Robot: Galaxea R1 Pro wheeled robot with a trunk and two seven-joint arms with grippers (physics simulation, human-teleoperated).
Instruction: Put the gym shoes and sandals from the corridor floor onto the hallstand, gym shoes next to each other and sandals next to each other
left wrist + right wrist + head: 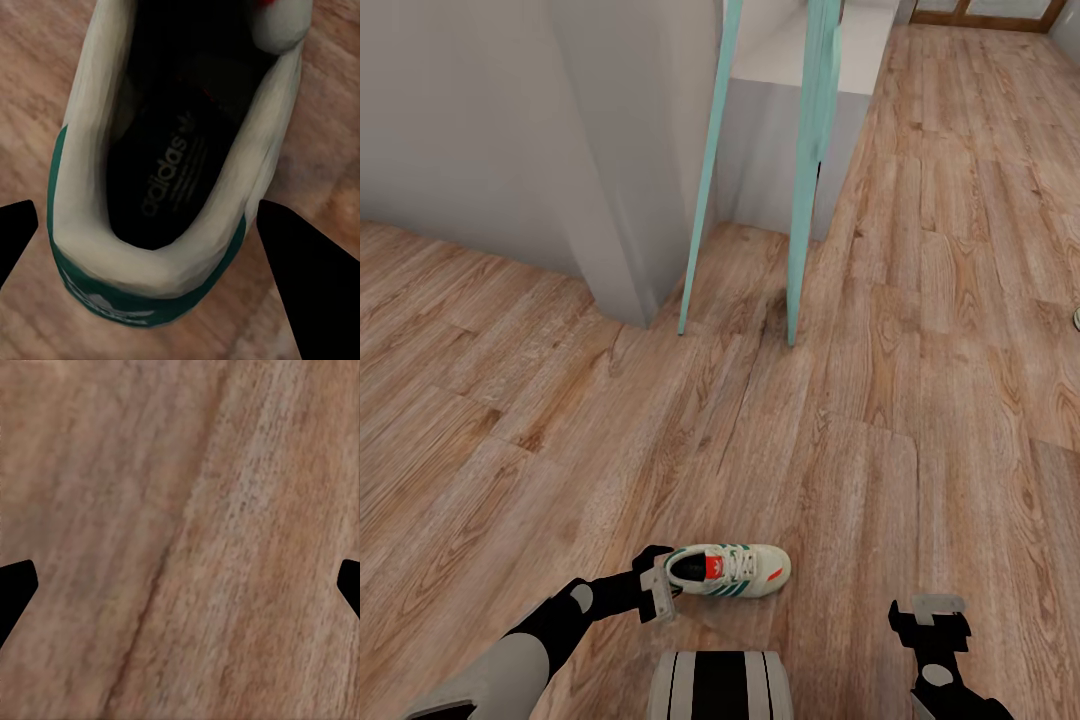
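One cream-white gym shoe with green stripes lies level and low over the corridor floor, just ahead of my base, toe pointing right. My left gripper is at its heel. In the left wrist view the heel of the gym shoe sits tight between the two dark fingers, so the left gripper is shut on it. I cannot tell whether the sole touches the planks. My right gripper hangs open over bare floor to the right, nothing between its fingers. The sandals and the hallstand are out of view.
A white wall corner juts in at the left. Two slanted teal posts stand ahead, with a white unit behind them. A small pale object touches the right edge. Open floor runs along the right.
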